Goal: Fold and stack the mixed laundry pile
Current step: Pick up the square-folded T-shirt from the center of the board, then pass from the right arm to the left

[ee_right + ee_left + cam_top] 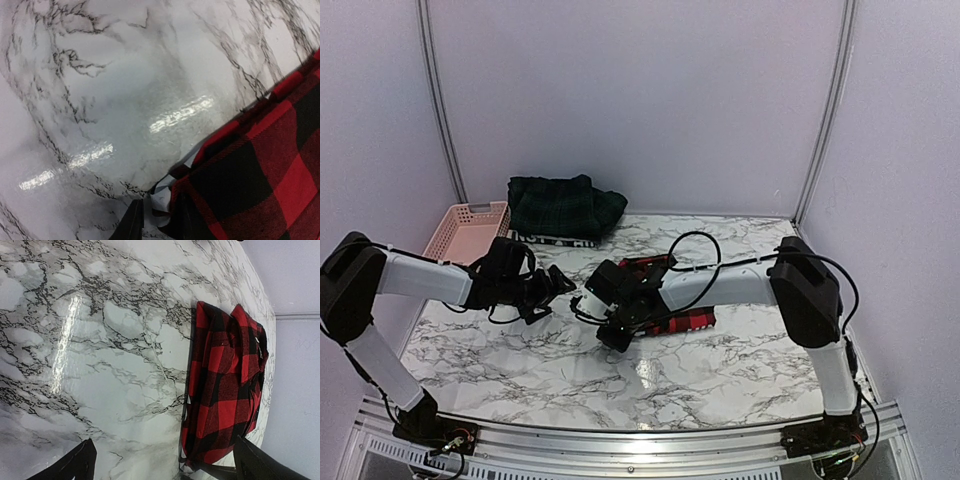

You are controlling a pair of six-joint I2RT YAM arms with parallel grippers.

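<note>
Seemingly the right gripper (159, 222) pinches only a corner of the red-and-black checked shirt (260, 170); tugging could undo its fold. Left gripper (162, 462) gapes empty.

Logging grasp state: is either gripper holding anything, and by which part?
The right gripper pinches the red-and-black checked shirt at a corner of its edge. The left gripper is open, holding nothing.

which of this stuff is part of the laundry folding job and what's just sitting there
Part of the job:
red-and-black checked shirt
dark green plaid piece
navy piece with white lettered band

Just lying about:
pink basket
</note>
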